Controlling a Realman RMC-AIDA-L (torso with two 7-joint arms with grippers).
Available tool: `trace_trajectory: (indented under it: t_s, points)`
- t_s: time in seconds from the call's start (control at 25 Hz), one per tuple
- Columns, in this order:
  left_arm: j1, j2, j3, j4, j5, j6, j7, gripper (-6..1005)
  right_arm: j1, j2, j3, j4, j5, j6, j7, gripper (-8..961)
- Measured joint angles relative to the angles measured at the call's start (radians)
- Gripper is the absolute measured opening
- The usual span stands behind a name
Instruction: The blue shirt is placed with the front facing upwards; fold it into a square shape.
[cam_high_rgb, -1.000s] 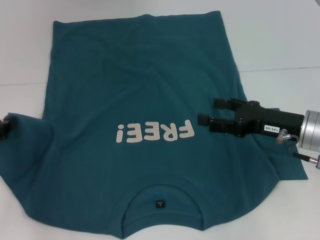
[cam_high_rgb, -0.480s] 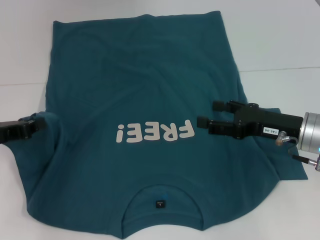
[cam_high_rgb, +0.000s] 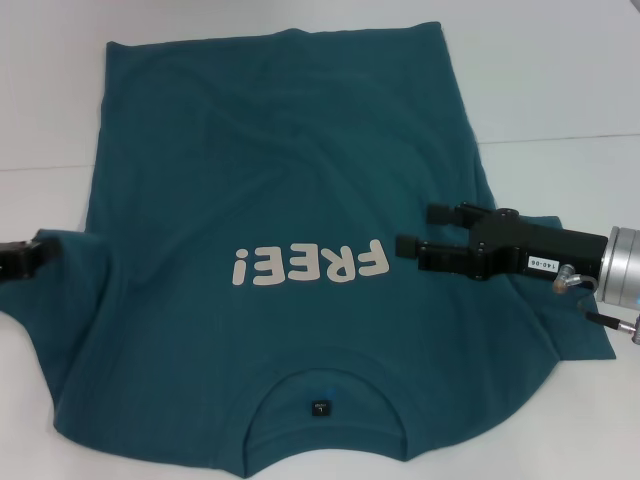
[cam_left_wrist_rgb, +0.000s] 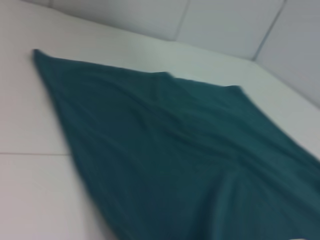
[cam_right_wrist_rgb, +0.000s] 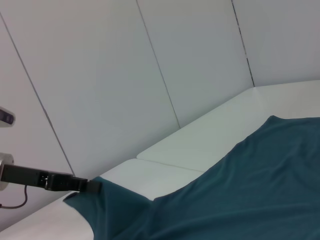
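On the white table (cam_high_rgb: 560, 90) in head view I see the blue shirt (cam_high_rgb: 290, 170) spread front-up, collar nearest the robot, cream "FREE!" lettering (cam_high_rgb: 310, 266) reading upside down to me. Right gripper (cam_high_rgb: 412, 228) hovers over the shirt's right side, just beside the lettering, fingers parted w/ nothing between them. Left gripper (cam_high_rgb: 38, 252) sits at the left sleeve edge, shut, pinching the cloth and holding it up off the table. Left wrist view: only the shirt (cam_left_wrist_rgb: 175, 155) lying flat on the table, no fingers visible. Right wrist view: shirt (cam_right_wrist_rgb: 240, 190) across the table, and far off the left gripper (cam_right_wrist_rgb: 92, 186) at the sleeve corner, which looks lifted slightly there.
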Motion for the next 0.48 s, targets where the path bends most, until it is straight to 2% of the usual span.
trace_trajectory:
  t_s: [0.2,0.48]
  points:
    - [0.009,0.010,-0.002,0.011,0.042,-0.046,0.004,1,0.003,0.000,0.000,0.000,0.000,0.000,0.000,942]
    - [0.008,0.004,0.000,0.025,0.063,-0.113,0.033,1,0.005,0.000,0.000,0.002,0.000,0.001,0.000,941]
